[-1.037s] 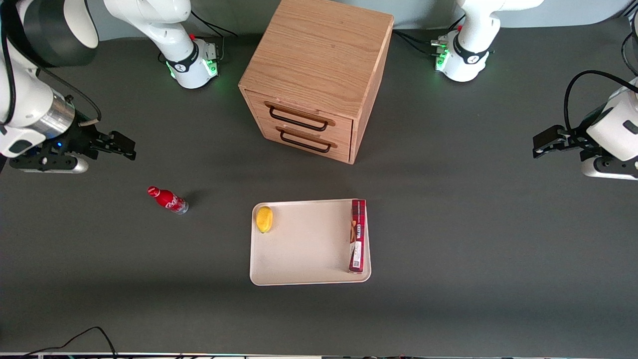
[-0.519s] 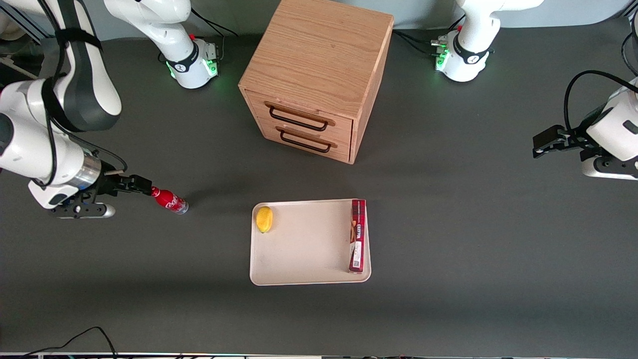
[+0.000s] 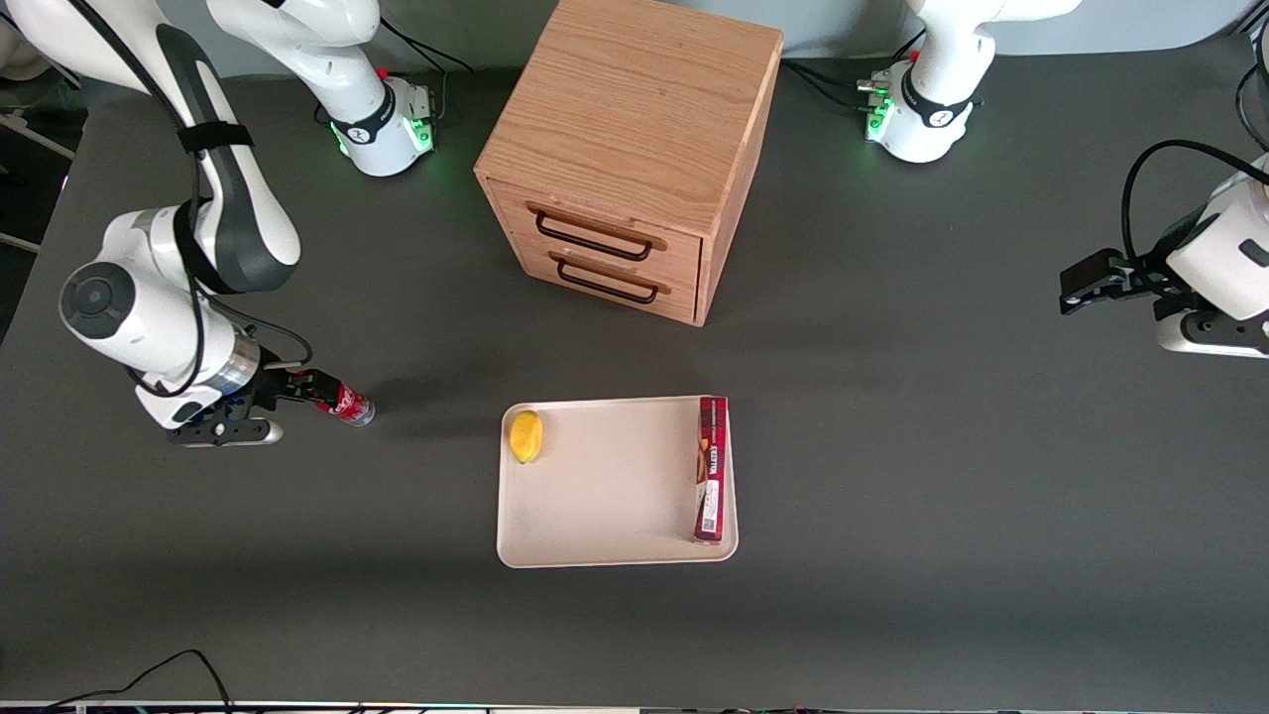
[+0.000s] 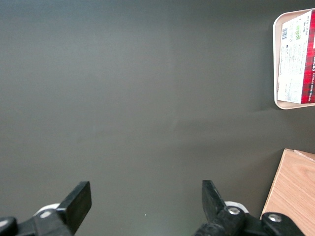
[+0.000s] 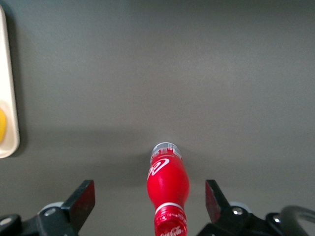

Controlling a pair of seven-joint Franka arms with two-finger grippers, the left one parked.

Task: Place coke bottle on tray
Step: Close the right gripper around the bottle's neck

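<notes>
Front view: tray (image 3: 605, 496) holds lemon (image 3: 525, 435) and red box (image 3: 712, 468); claw (image 3: 315, 393) spread wide around coke bottle (image 3: 345, 405).

coke bottle (image 5: 168, 189): red, white script, clear base, between the black gripper (image 5: 149, 202) fingers
tray (image 3: 605, 496): cream-beige
</notes>
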